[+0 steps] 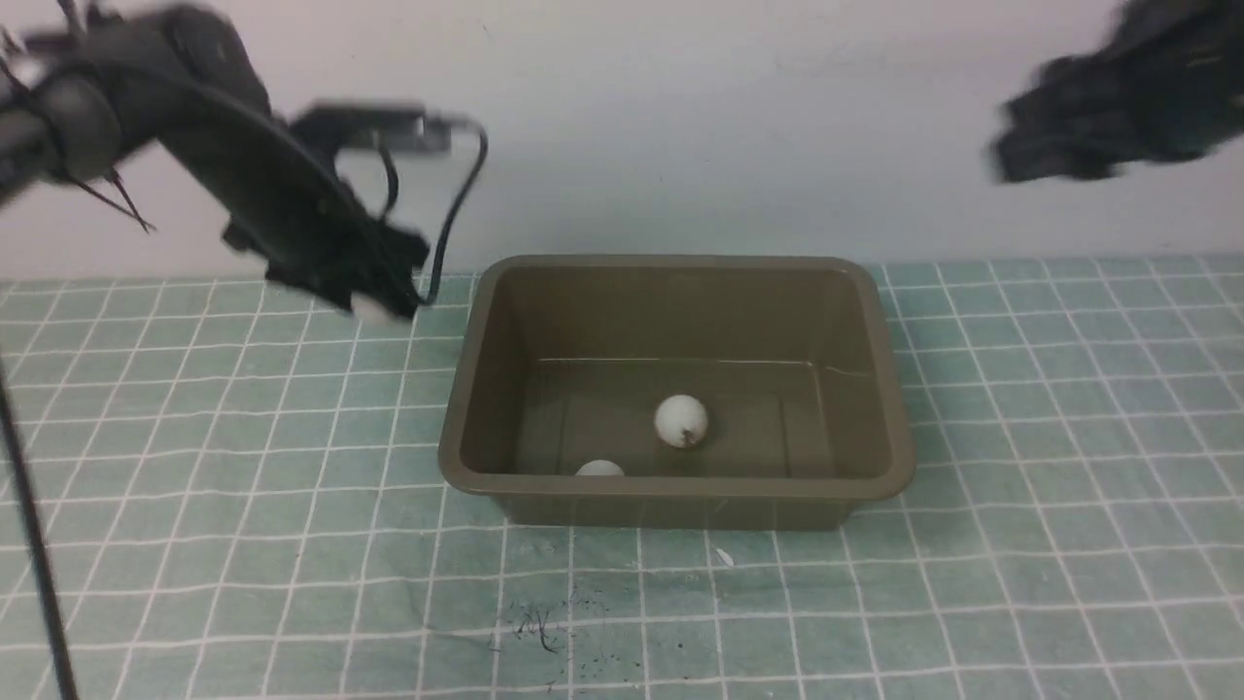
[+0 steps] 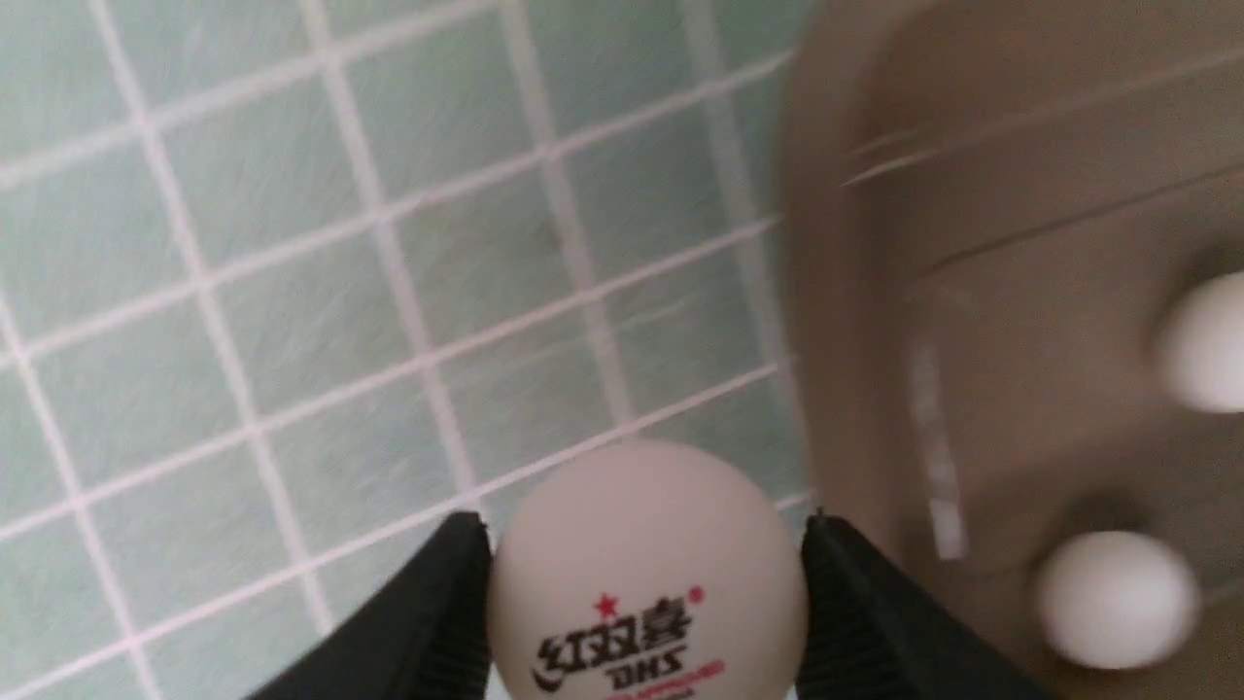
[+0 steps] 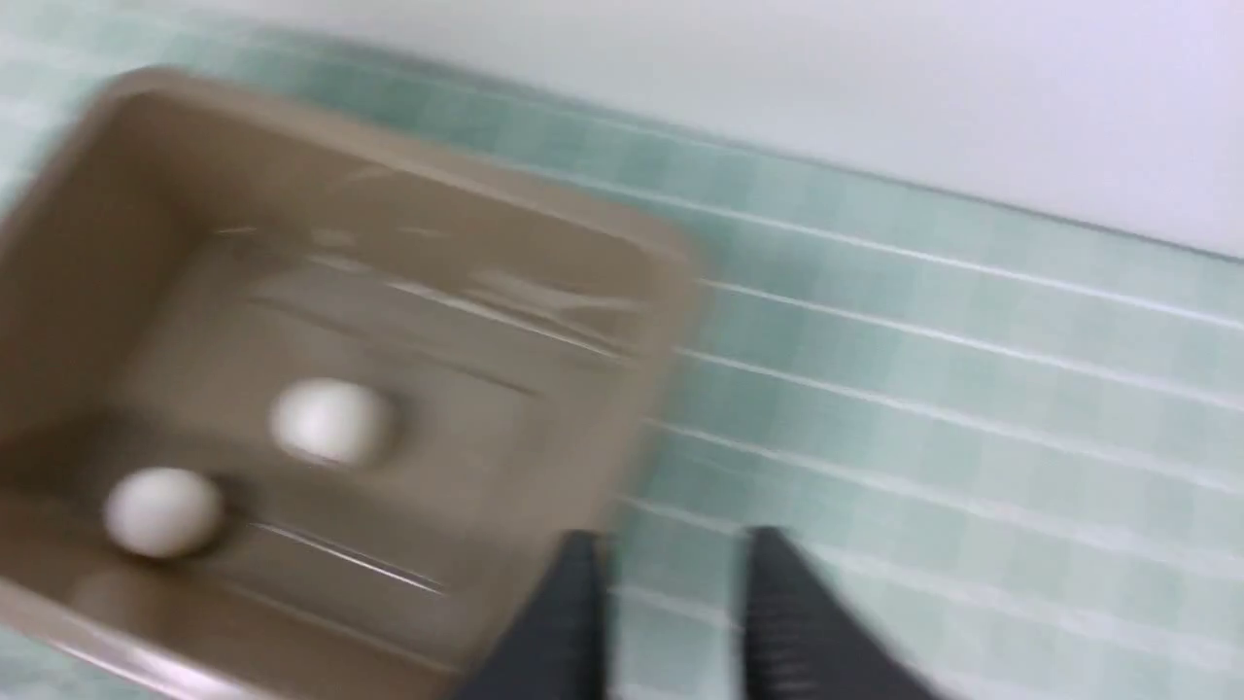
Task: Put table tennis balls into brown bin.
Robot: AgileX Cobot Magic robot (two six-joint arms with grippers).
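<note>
The brown bin (image 1: 680, 488) stands on the mat's middle, with two table tennis balls on its floor: one near the centre (image 1: 680, 420), one against the near wall (image 1: 600, 470). My left gripper (image 1: 377, 307) hangs above the mat just left of the bin's far left corner, shut on a third table tennis ball (image 2: 646, 574) with a dark printed logo; its left gripper (image 2: 646, 520) fingers press both sides. Beyond it lie the bin (image 2: 972, 292) and both balls (image 2: 1116, 598) (image 2: 1205, 340). My right gripper (image 1: 1011, 160) is raised at the far right, blurred. The right gripper (image 3: 671, 535) stands narrowly open and empty, beside the bin (image 3: 97, 243).
A green mat with a white grid (image 1: 243, 486) covers the table, and a pale wall runs behind it. Black cables hang from the left arm (image 1: 457, 214), and another cable runs down the left edge (image 1: 39, 564). Small dark scuffs mark the mat in front of the bin.
</note>
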